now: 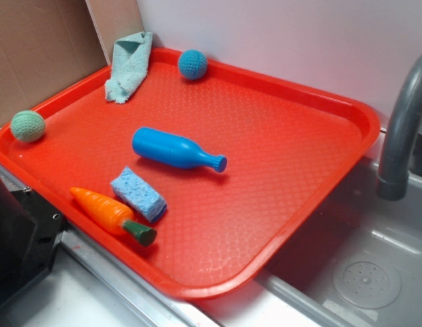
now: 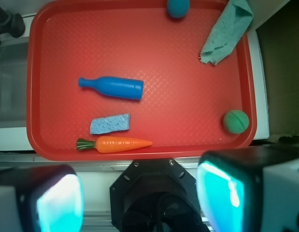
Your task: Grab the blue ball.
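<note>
The blue ball (image 1: 193,65) is a small crocheted yarn sphere resting on the red tray (image 1: 285,136) against its far rim, just beside the teal cloth (image 1: 129,65) and well apart from the blue bottle (image 1: 175,149), the sponge (image 1: 138,193), the carrot (image 1: 112,214) and the pale green ball (image 1: 27,126). It appears light, soft and compressible, with a knitted surface offering good friction; grip it across its widest diameter from above, allowing for the rim close behind. The gripper (image 2: 139,198) stands over the tray's near edge with fingers apart, holding nothing.
</note>
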Robot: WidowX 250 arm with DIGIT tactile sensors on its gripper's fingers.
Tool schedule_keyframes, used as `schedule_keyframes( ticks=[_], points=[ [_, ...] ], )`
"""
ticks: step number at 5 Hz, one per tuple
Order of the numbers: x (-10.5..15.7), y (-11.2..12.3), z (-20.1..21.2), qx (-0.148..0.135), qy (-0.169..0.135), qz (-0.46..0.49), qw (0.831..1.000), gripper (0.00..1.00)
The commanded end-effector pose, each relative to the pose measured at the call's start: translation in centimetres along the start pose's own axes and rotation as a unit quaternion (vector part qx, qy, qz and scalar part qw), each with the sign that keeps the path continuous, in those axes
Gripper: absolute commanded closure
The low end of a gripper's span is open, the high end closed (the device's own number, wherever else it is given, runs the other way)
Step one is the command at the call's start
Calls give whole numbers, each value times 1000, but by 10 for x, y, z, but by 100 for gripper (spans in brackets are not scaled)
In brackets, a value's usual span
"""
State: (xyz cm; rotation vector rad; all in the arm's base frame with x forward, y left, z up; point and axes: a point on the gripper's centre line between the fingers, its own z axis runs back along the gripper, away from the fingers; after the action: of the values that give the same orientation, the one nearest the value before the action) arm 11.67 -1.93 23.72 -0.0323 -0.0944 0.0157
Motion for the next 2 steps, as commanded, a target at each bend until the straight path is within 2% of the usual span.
schedule_keyframes(
  ticks=[1,2],
  points=[
    [0,0,0,0,0,0,1000,0],
    [26,27,-31,14,-6,31,999,0]
  ],
)
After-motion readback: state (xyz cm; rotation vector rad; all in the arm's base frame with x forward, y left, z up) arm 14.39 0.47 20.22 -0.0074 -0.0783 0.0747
